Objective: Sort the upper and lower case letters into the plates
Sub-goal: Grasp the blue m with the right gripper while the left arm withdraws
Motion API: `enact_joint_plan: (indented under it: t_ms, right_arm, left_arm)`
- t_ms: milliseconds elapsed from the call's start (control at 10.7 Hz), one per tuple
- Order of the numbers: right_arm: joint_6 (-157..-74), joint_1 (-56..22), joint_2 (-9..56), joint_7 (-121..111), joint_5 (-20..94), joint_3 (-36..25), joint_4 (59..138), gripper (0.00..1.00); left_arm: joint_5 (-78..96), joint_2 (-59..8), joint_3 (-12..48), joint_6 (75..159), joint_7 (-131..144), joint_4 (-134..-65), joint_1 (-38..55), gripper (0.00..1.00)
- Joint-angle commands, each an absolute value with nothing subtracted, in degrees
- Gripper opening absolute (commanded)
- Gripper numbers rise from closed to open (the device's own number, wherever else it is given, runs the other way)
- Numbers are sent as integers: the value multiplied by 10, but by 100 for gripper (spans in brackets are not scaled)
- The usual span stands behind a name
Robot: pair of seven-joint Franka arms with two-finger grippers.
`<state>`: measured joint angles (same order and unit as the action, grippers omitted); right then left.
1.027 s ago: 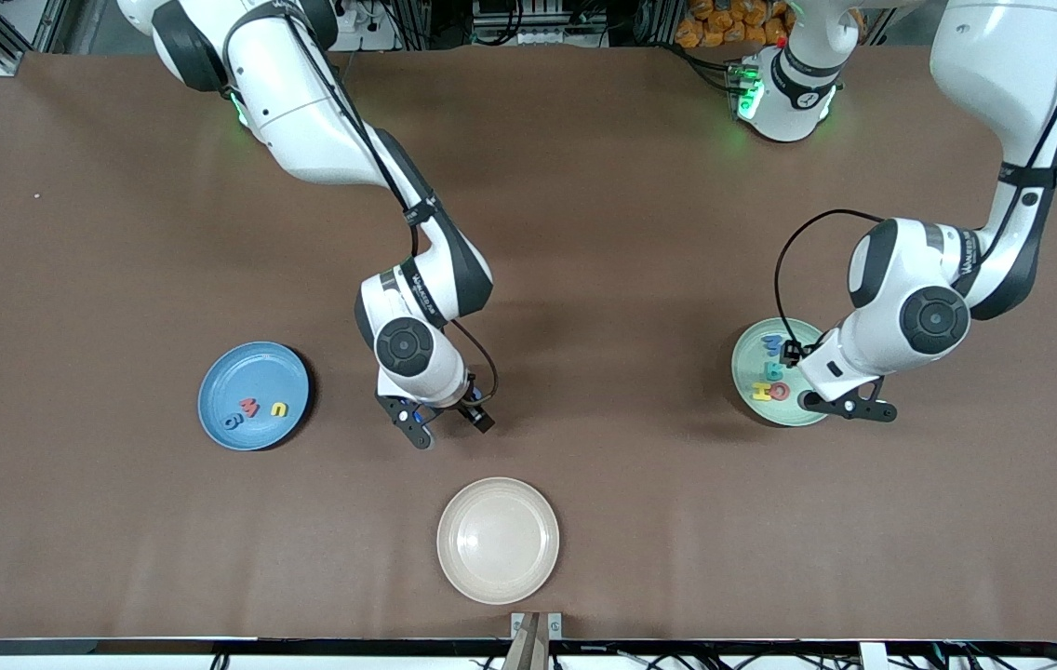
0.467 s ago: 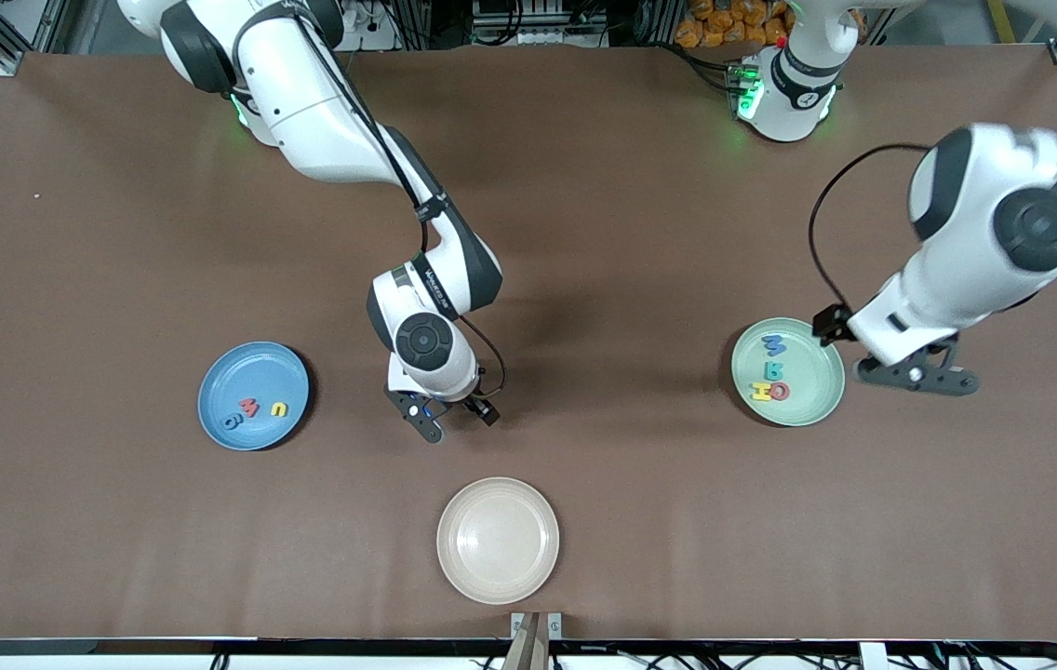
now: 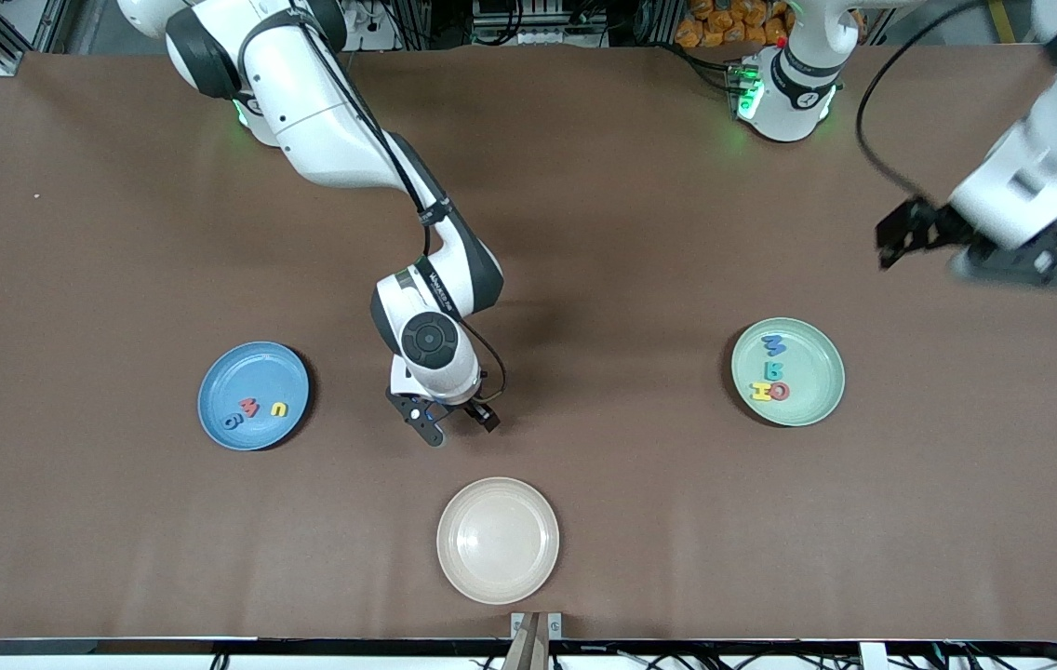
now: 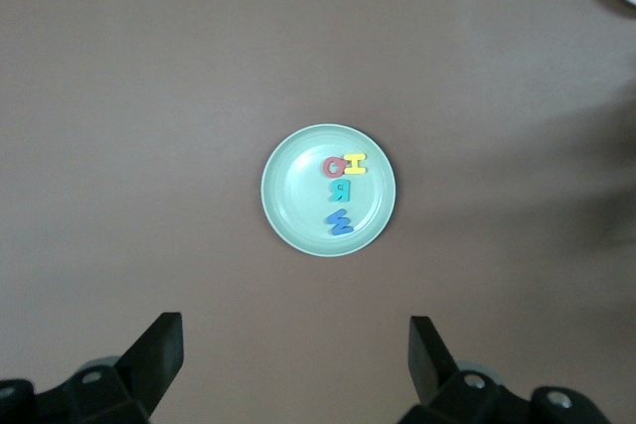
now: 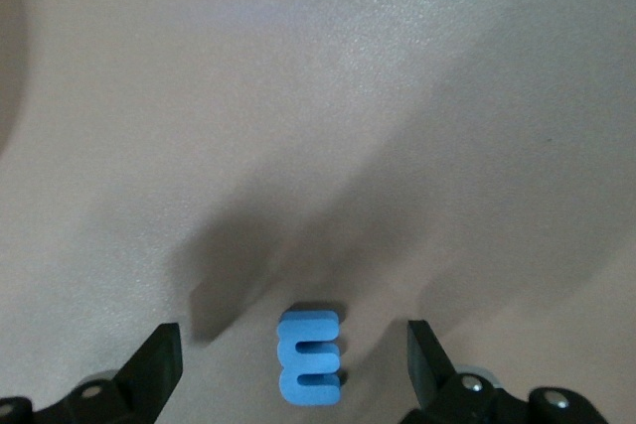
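The brown bench (image 3: 584, 233) carries three plates. The blue plate (image 3: 254, 395), toward the right arm's end from the right claw, holds three letters (image 3: 254, 409). The green plate (image 3: 788, 372) holds four letters (image 3: 772, 370), and the left claw (image 4: 295, 369) hangs high over the bench beside it, fingers wide apart and empty; this arm is rising away from the plate. The cream plate (image 3: 498, 540) is bare and lies nearer to the camera than the right claw.

The right claw (image 5: 293, 364) is low over the bench, its fingers apart, and the last letter, a blue lower-case m, lies on the bench between them.

I think the risk is a bad grip: the m is small and flat, so the fingers may push it sideways or pinch only an edge, and it may drop during carrying. The m is a lower-case letter, so the blue plate is the right place.
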<state>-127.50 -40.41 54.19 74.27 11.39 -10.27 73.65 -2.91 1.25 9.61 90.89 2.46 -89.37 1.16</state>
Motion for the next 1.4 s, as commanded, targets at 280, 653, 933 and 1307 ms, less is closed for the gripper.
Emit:
enact_joint_plan:
  t_ms: [280,653,933,1307]
  right_arm:
    - [-1296,-431,549,758,81,-105,742,13]
    - [-1296,-424,535,729,81,-105,748,0]
    - [-1262,-383,508,660,86,-105,740,0]
    - [-1142,-305,463,451,83,-129,741,0]
  left_arm:
    - [6,33,83,869,39,-901,13,100]
    - [17,31,61,853,33,-900,14,100]
    - [9,31,62,852,38,-899,17,100]
    - [9,31,62,852,40,-899,15,100]
